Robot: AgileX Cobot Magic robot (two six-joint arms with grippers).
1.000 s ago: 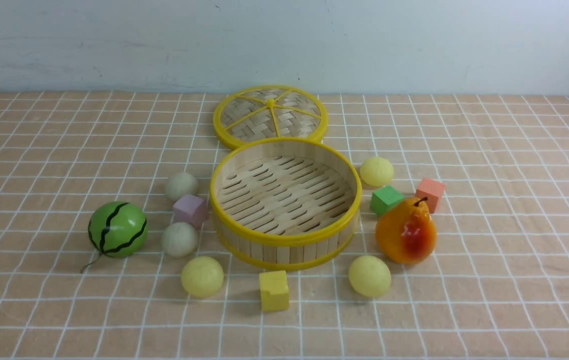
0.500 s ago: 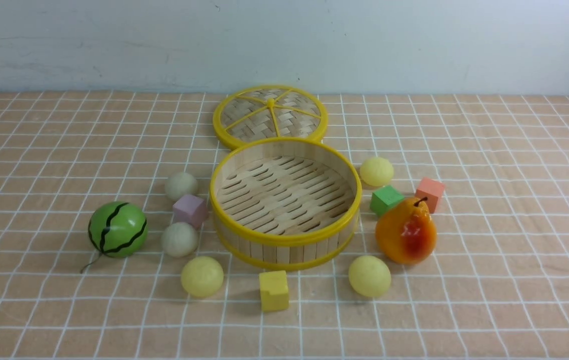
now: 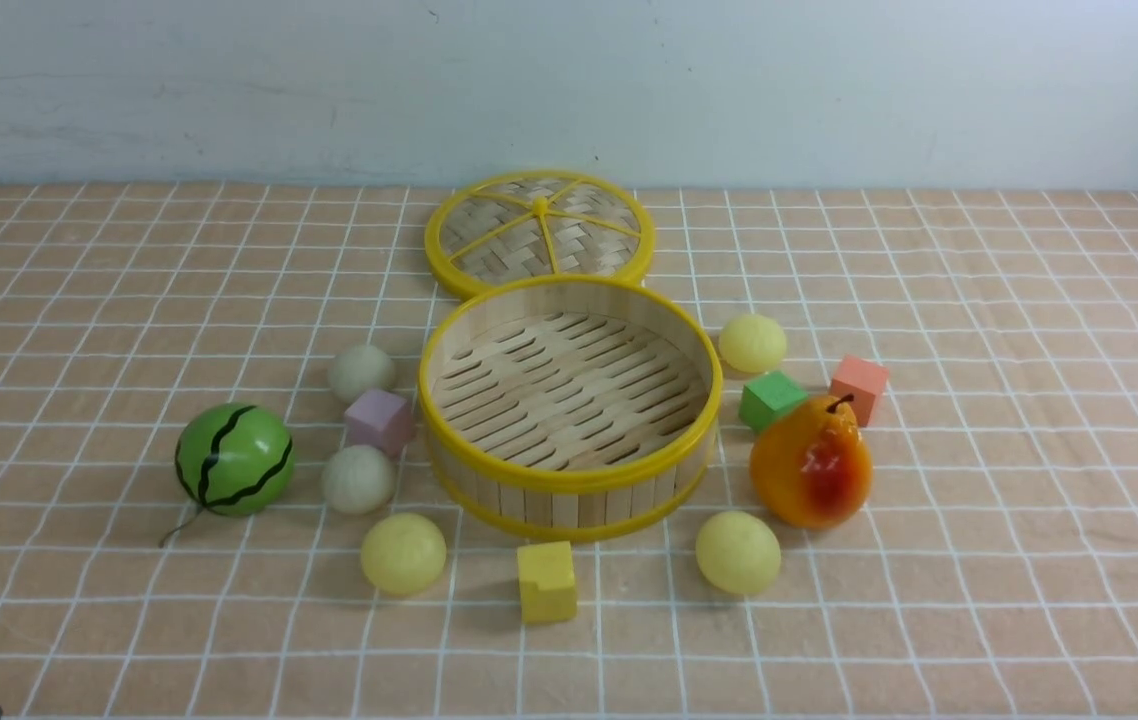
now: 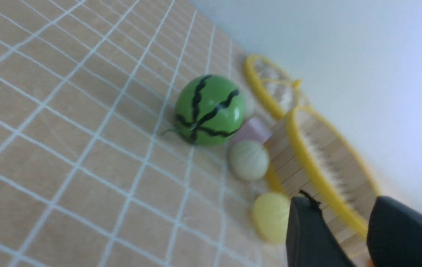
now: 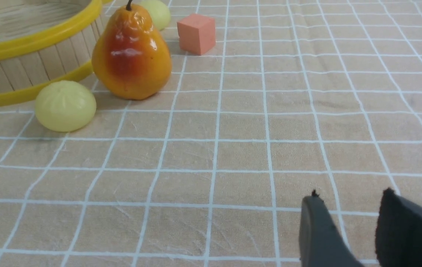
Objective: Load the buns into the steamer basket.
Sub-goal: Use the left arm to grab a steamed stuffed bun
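Five buns [image 3: 403,554] lie on the worktop [image 3: 979,600] around the basket [image 3: 569,483], whose slatted floor is bare: two off-white at its left, three pale yellow at its front and right, all matte and round. Only the wrist views plainly show the left jaws and right jaws, both spread around nothing, and the pleats on the yellow bun [image 5: 65,106] beside the pear [image 5: 131,55].

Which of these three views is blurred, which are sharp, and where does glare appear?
Left wrist view: blurred, with the steamer basket rim and the yellow bun smeared. Front view: sharp, evenly lit, with only a faint shadow under the watermelon ball. Right wrist view: sharp, with white glare on the pear.
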